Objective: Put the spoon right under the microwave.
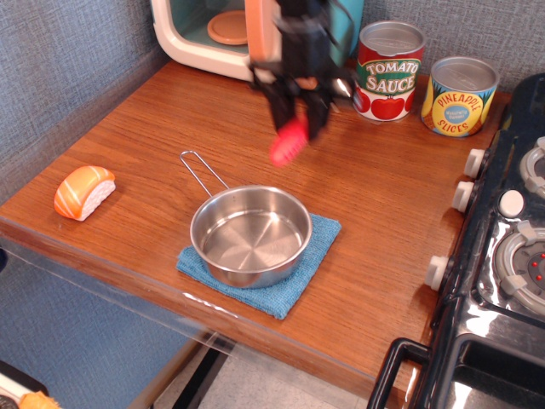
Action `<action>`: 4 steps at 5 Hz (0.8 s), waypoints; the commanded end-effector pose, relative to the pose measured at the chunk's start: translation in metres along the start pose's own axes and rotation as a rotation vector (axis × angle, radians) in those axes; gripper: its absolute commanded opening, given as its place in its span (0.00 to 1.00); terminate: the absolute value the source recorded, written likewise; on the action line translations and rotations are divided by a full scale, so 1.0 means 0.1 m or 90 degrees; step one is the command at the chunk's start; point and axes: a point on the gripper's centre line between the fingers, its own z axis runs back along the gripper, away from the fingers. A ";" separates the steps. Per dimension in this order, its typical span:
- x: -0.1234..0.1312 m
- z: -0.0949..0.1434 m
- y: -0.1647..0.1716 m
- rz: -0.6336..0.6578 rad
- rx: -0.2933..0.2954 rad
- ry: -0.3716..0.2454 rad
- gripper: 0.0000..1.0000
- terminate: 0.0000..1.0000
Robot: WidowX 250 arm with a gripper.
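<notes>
My gripper [295, 115] is shut on the spoon's red-pink ribbed handle [289, 142] and holds it lifted above the wooden counter, in front of the microwave [223, 32]. The handle hangs down and to the left, blurred. The spoon's metal bowl partly shows beside the fingers. The teal and cream microwave stands at the back, its tan plate [227, 26] showing inside; the arm covers its buttons.
A steel pan [249, 234] with a thin wire handle sits on a blue cloth [295, 285] near the front. A tomato sauce can [388, 70] and a pineapple can [460, 95] stand at the back right. A salmon sushi piece [83, 191] lies at the left. A toy stove [502, 256] borders the right.
</notes>
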 end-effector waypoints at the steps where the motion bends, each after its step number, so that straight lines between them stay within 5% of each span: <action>1: -0.16 0.45 0.94 0.058 0.031 -0.061 0.00 0.00; 2: -0.12 0.23 1.40 0.032 0.032 -0.032 0.00 0.00; 4: -0.05 -0.24 1.76 0.009 0.061 0.013 0.00 0.00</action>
